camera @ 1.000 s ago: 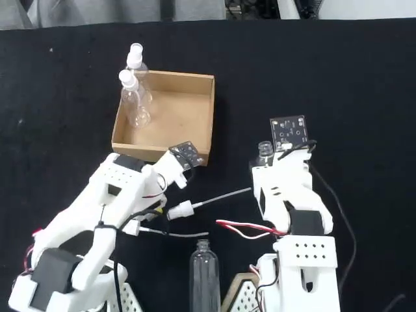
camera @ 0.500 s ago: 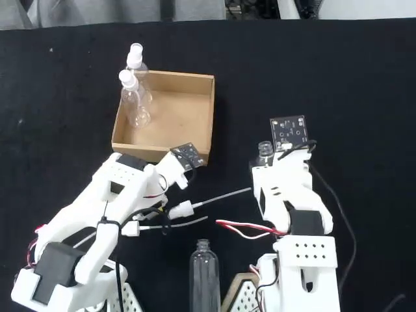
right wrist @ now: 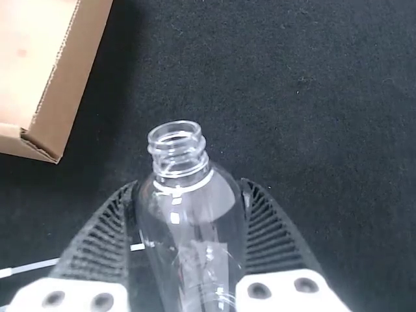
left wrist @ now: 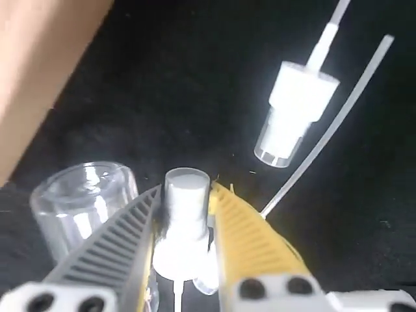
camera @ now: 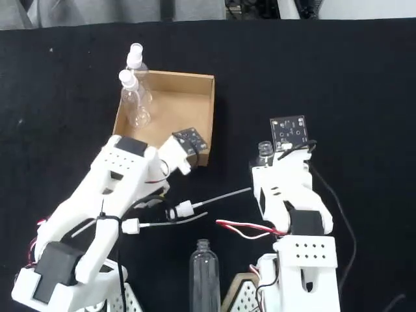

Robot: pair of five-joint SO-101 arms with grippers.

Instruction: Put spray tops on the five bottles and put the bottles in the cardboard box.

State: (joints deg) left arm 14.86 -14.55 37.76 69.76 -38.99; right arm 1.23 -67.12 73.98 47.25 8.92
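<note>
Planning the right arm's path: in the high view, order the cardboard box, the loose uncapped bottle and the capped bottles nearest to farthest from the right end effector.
From the right end effector:
1. Cardboard box, to its left.
2. Uncapped bottle, left, low in the view.
3. Capped bottles, box's far left corner.

No readable text, labels or nos. anywhere tbh. Cardboard box [camera: 181, 116] is plain, bottles [camera: 134, 99] are bare, and any print on the arms' circuit boards [camera: 288, 132] is too small to read.
</note>
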